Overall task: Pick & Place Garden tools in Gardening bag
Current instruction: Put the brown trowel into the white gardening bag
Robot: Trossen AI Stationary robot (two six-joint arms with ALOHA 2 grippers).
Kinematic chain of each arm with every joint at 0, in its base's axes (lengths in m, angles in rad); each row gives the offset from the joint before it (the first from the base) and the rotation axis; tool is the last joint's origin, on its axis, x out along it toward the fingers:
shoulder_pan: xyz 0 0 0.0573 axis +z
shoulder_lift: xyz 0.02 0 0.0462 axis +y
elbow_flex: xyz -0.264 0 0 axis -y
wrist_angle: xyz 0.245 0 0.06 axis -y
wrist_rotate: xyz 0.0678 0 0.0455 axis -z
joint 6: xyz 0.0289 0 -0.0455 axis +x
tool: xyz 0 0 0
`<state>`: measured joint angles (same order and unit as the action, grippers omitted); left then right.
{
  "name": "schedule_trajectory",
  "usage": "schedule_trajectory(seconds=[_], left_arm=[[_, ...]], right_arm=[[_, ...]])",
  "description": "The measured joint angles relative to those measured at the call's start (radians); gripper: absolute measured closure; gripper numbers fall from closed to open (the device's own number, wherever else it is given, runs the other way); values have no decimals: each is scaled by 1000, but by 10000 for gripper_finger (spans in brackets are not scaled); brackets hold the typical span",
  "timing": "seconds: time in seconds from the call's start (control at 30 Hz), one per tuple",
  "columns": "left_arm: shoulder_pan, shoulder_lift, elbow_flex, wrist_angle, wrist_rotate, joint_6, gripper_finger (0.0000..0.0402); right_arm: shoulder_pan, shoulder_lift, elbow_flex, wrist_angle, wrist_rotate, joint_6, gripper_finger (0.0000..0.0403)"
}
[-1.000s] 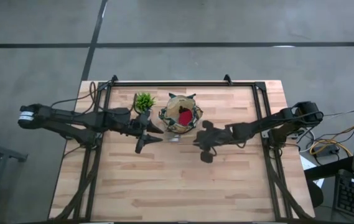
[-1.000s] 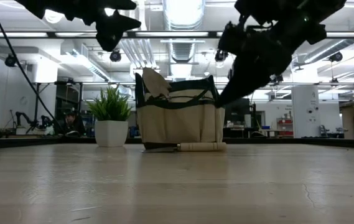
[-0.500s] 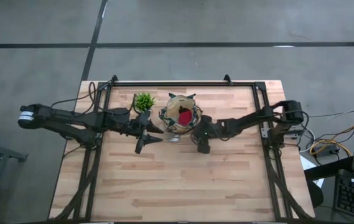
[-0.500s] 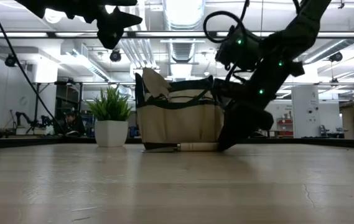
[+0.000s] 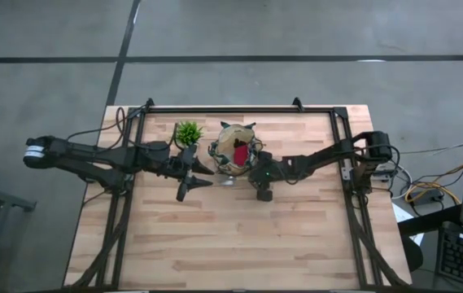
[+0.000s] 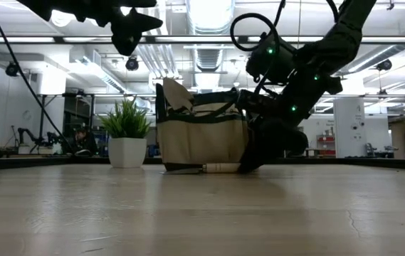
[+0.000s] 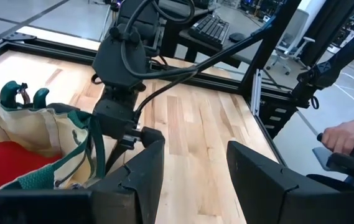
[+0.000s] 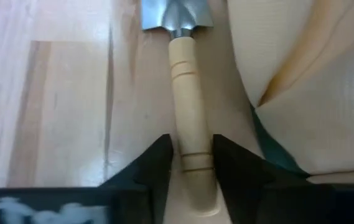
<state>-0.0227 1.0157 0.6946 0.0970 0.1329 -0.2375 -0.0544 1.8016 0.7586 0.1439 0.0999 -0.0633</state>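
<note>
Over the last second I've brought my right gripper (image 8: 189, 165) down from above the table to the board beside the gardening bag (image 5: 235, 155), so I read this as the reach finished and the grasp about to start. In the right wrist view its fingers (image 8: 150, 168) straddle the wooden handle of the trowel (image 8: 188, 118), which lies flat on the table (image 5: 215, 244) against the bag's base; they look close on both sides, not yet clamped as far as I can judge. The red item (image 5: 240, 152) already sits in the bag. My left gripper (image 7: 192, 165) hangs open above the table, near the potted plant (image 5: 187, 132).
</note>
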Motion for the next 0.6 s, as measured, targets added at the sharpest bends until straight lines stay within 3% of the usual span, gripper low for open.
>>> schedule_trajectory(seconds=[0.17,0.37,0.6], left_arm=[[0,0,-14,-1,-3,-1,222],[0,0,-24,1,-4,-4,222],[0,-1,-28,21,-4,-1,222]], right_arm=[[5,3,-1,-5,-46,3,351],[44,-26,-4,-13,-37,0,351],[161,-167,-6,-18,-47,-32,351]])
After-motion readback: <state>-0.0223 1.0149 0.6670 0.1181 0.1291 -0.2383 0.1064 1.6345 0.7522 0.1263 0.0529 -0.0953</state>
